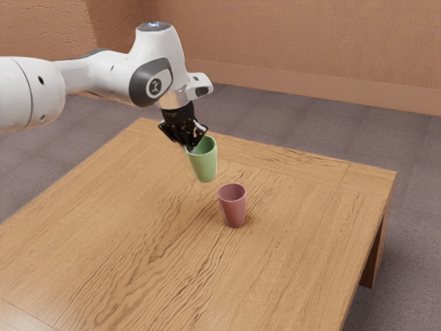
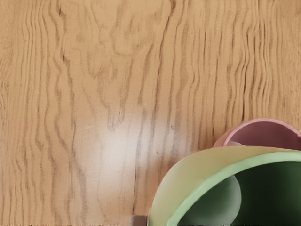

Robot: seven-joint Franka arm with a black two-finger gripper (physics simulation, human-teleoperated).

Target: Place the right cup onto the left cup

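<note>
A: ok so where's the green cup [image 1: 204, 164] right now?

B: Up in the air, a bit above centre of the exterior view. The jaws are closed on it at the rim, on the side toward the exterior view's left. Looks pretty much upright to me, open end up.

A: and the pink cup [image 1: 233, 209]?

B: Standing upright on the wooden surface [image 1: 124, 234], near the middle of the frame, a little lower and further to the exterior view's right than the green one. The two are close but apart.

A: what does the wrist view give you?

B: Big green rim up close, you can look right down into the dark inside. It covers part of the pink cup, whose rim peeks out from behind it, higher up and smaller. There's also a pale shiny patch [image 2: 117, 146] on the wood, and the grain is super wavy lol.

A: where's the arm [image 1: 103, 79] coming from?

B: Upper left of the exterior view. It's white, and it bends down to the black jaws just above the green cup. Behind everything there's a brownish wall [image 1: 275, 41] across the top and grey floor [image 1: 417, 152] over at the exterior view's right. One table leg [image 1: 373, 258] shows at lower right.
</note>
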